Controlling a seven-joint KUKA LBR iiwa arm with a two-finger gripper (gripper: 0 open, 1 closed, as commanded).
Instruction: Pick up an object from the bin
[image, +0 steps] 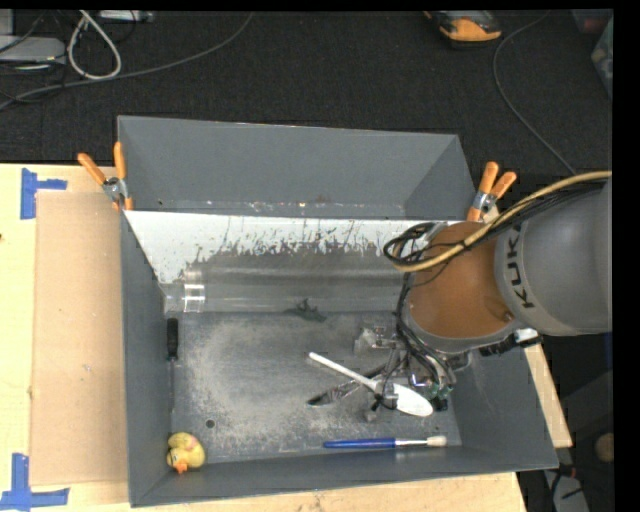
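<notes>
While the gripper (398, 383) is down at the bin floor, lower right of centre, its grip state can't be read. Wrist hardware and the orange cover (455, 285) block it, so released or clenched: cannot tell.

It sits right over a white spoon (338, 367). The handle runs out up-left from under it and the bowl end shows just to its lower right. Contact looks likely, but I can't confirm a grasp.

My read: this is the descend/grasp step, with nothing lifted yet. The next move calls for a close across the thin handle, then a straight lift. The spoon is flat and slick, so it will likely pivot or slip if caught off-centre.

A few small dark bits lie beside the spoon, too unclear to name.

Further out, all inside the grey bin (300, 160):
- blue stick (385, 442) just below, along the near wall, white tip to the right
- clear tube (260, 293) along the back of the floor
- black marker (171, 338) by the left wall
- yellow rubber duck (185, 452) in the lower-left corner
</notes>
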